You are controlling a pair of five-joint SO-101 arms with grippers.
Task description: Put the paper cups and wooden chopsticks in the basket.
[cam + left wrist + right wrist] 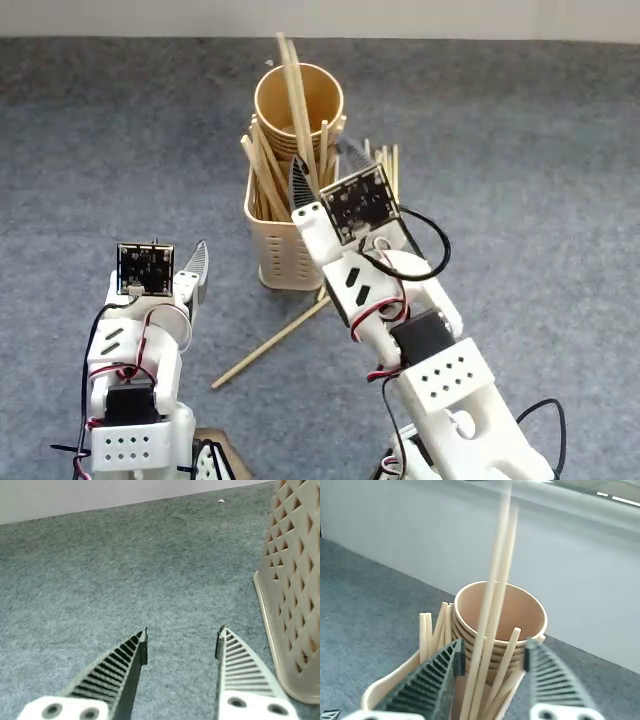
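Basket half hidden behind right gripper, fingers apart around chopsticks, left gripper fingers apart, grey carpet, pale wall.

Tan cups and pale wood chopsticks against a beige basket (walls patterned with triangular cut-outs), on mottled grey carpet; the white arms end in black-and-white ribbed fingers.

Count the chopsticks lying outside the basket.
Several: one chopstick lies on the grey surface between the arms, slanting away from the basket, and more lie just to the right of it. The right arm may hide others.
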